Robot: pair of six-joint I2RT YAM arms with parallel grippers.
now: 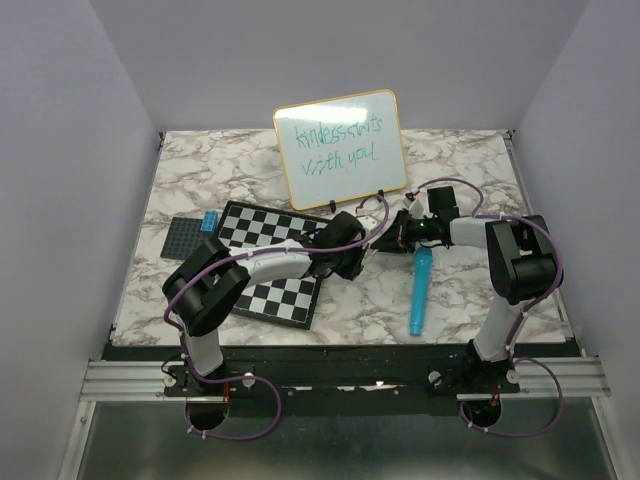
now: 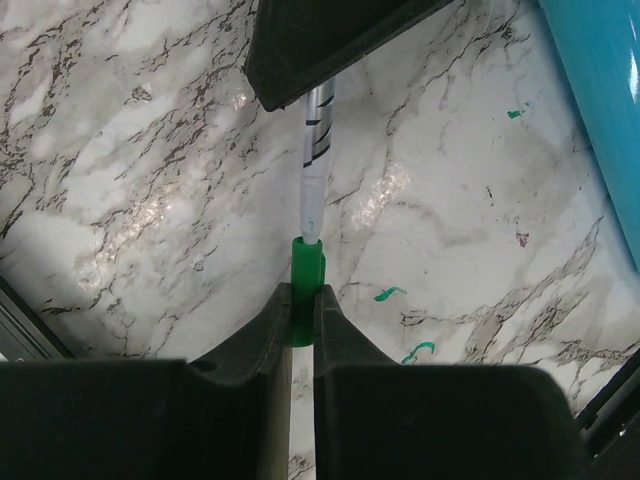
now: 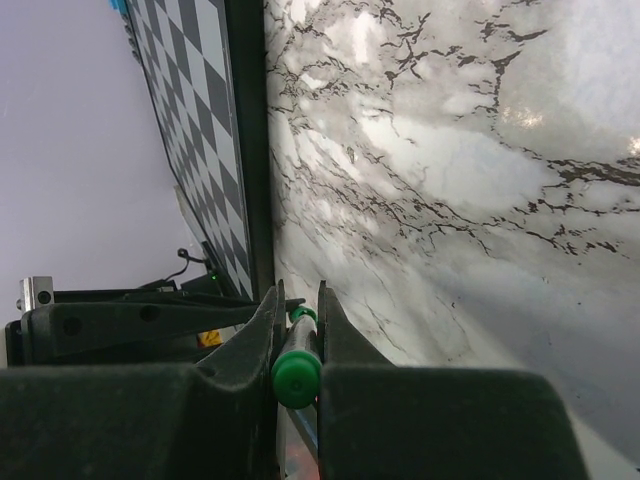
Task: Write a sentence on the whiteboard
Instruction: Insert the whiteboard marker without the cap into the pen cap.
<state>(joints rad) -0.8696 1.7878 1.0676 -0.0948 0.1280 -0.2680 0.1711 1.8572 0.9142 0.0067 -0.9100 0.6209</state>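
The whiteboard stands tilted upright at the back of the table, with the sentence on it in two lines of green handwriting. Both grippers meet in front of it, tip to tip. My left gripper is shut on the green cap. The white nose of the marker goes into that cap. My right gripper is shut on the marker barrel, and the marker's green end plug shows between its fingers.
A black-and-white checkered board lies under the left arm and fills the left of the right wrist view. A teal cylinder lies front right. A dark grey plate and a blue brick lie at the left. Small green marks stain the marble.
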